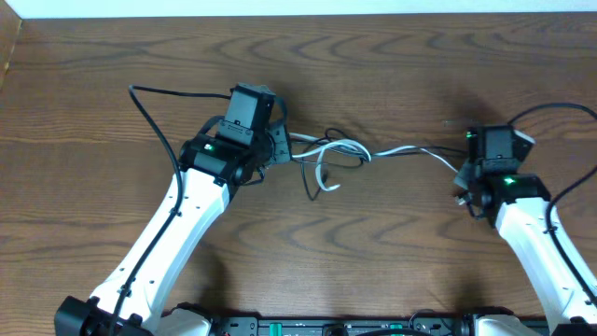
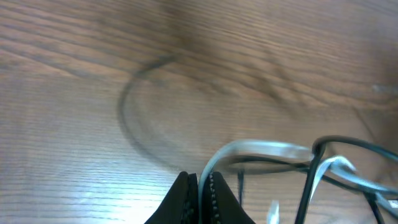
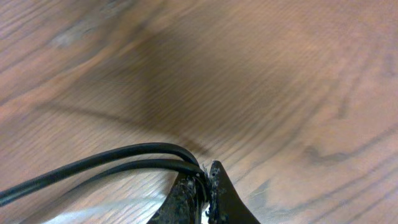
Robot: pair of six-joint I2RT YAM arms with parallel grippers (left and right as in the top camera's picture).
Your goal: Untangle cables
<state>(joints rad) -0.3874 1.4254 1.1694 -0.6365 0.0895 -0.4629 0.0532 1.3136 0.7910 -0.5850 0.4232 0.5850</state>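
Left gripper clamps the thin white cord, right gripper the thin black cord (doubled strands), likely to pull them apart.

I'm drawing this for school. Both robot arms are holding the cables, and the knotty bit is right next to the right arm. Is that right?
Not quite. Both arms do hold the cables, but the knotty bit lies close to the left gripper, well away from the right gripper. The overhead view shows it.
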